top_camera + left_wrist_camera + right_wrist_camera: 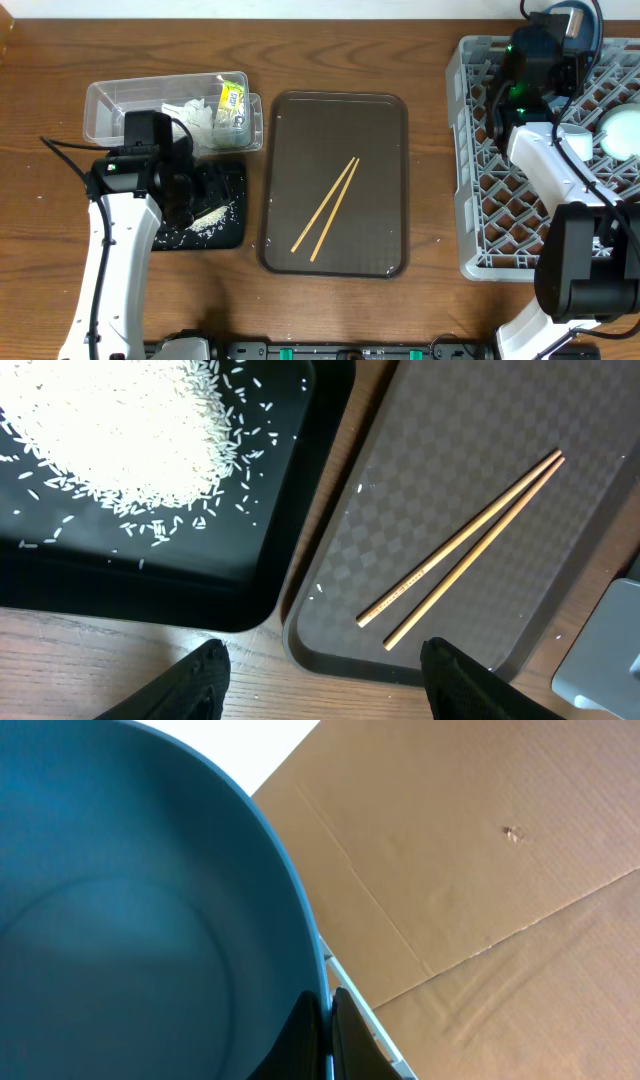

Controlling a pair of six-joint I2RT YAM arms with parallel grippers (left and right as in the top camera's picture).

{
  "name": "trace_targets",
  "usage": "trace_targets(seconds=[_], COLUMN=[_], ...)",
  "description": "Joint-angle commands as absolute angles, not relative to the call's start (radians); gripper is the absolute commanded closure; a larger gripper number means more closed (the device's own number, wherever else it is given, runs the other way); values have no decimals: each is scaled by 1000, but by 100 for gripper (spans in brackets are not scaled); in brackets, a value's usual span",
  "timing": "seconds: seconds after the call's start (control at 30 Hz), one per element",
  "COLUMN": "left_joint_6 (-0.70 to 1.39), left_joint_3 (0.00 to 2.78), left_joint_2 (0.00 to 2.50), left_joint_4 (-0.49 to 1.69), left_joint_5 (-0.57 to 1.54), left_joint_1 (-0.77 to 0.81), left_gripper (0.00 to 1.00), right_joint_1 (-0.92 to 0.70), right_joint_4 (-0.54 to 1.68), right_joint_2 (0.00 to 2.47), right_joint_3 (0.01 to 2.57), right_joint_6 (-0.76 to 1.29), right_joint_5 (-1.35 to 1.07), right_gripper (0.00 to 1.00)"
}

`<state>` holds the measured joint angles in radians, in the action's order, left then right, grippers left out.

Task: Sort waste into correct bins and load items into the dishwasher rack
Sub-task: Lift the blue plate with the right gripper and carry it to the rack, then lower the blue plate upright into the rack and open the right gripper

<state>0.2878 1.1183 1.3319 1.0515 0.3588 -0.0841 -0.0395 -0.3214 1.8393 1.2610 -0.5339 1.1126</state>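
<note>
Right gripper [327, 1025] clenched on the blue plate's [130, 920] rim, above the dishwasher rack's [468, 170] far side. Left gripper [335, 685] released, empty, by the black tray's [150, 588] front-right corner. Chopsticks [328, 208] lie mid brown tray [385, 130].

Bright, even overhead light; rice [120, 430] glare, prob overexposed.

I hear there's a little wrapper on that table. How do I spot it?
Find the flat brown tray mid-table; the clear plastic tub sits just left of its far corner. The wrapper lies at the tub's right end beside crumpled white tissue, the only green-and-yellow printed thing there.
</note>
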Motion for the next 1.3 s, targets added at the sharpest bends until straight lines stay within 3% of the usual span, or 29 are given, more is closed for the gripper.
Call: trace_targets(seconds=[0.0,0.27,0.43,0.87,1.27], left_joint_6=[282,282,282,282,282], left_joint_3=[1123,1123,1123,1123,1123], left_joint_2=[1326,1326,1326,1326,1326], left_joint_4=[1057,1057,1057,1056,1053], left_joint_5=[346,346,346,346,346], left_joint_1=[-89,-89,-88,-89,-89], left_gripper=[35,35,35,35,35], right_joint_1=[-51,-44,-44,-51,-146], right_joint_4=[-325,-634,-575,-451,-10], right_joint_2=[1864,1864,1864,1865,1864], right_joint_3=[1264,1264,1264,1264,1264], right_joint_6=[-572,-945,-1208,-1151,-679], right_joint_5=[1127,1133,997,996,1184], right_gripper=[99,99,99,99,99])
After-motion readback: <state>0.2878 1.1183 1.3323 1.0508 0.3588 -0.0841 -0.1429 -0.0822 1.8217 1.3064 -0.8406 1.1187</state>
